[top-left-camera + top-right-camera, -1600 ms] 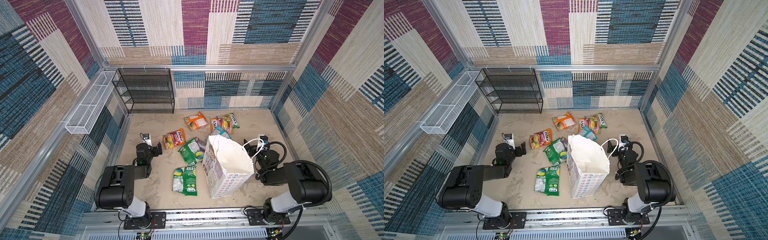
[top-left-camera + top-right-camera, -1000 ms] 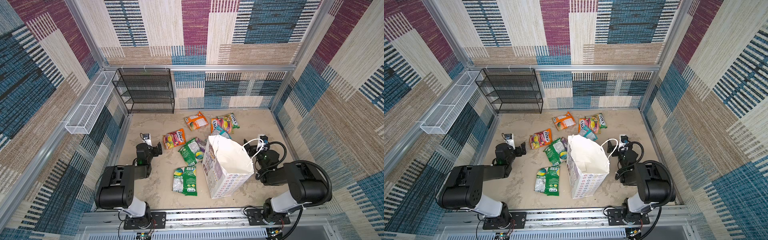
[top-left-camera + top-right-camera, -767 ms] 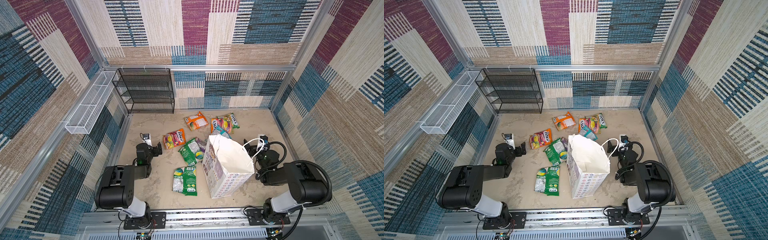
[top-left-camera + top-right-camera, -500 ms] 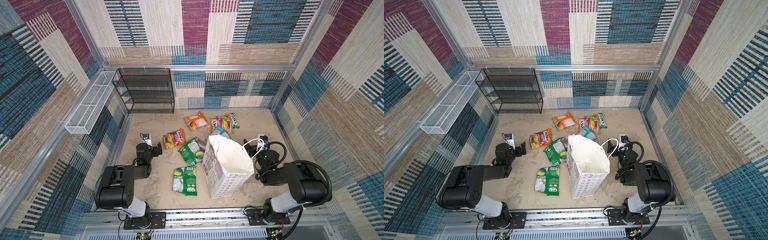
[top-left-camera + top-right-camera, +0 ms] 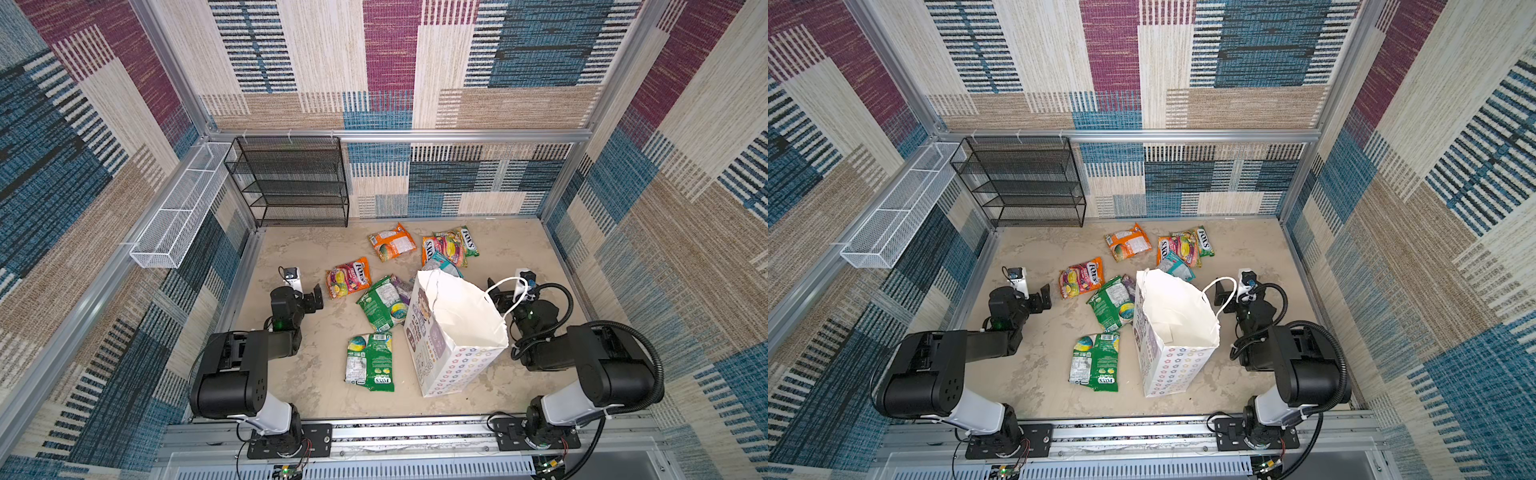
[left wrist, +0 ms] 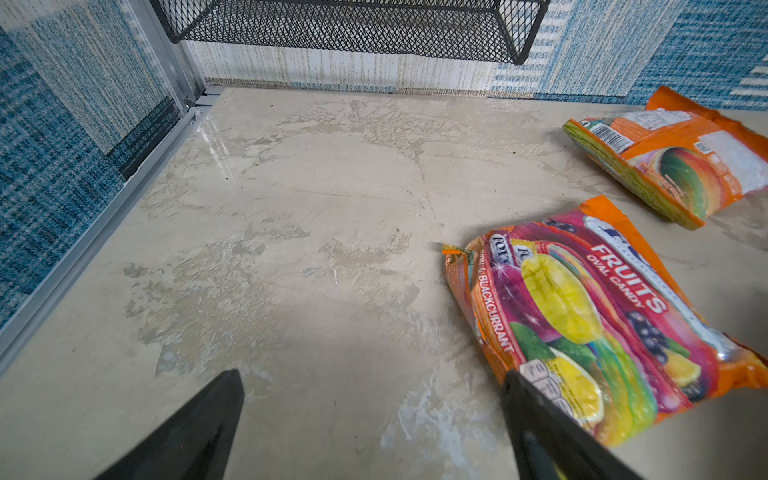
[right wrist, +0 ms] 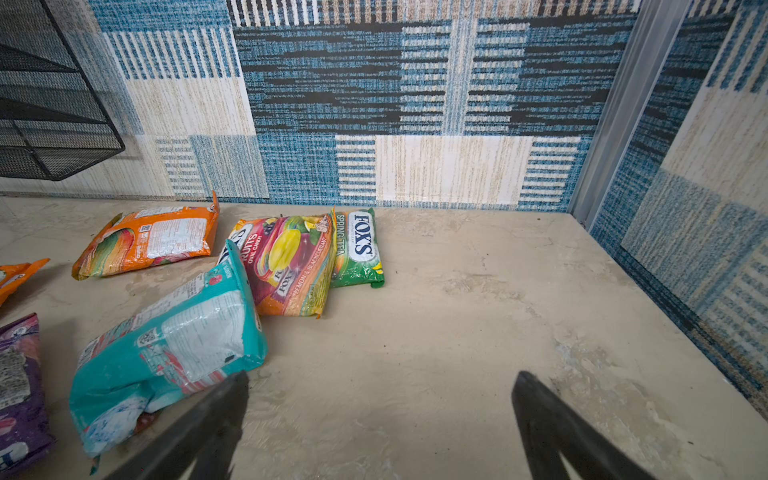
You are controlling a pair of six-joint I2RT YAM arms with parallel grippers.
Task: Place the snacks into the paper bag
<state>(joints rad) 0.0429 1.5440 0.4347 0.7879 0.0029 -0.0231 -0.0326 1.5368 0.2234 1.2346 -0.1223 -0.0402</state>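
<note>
White star-print paper bag [image 5: 457, 328] upright and open-mouthed at lower centre-right in both top views. Snacks [image 5: 1113, 307] scattered flat on the tabletop [image 5: 291, 249]: green Fox's packets [image 5: 376, 357] just left of the bag, fruits packet [image 5: 348, 277] and orange mango packet [image 5: 391, 242] nearer frame centre. Left gripper [image 6: 372, 376] spread wide, holding nothing, just beside the fruits packet. Right gripper [image 7: 380, 378] equally wide, empty, beside a teal packet [image 7: 166, 345].
</note>
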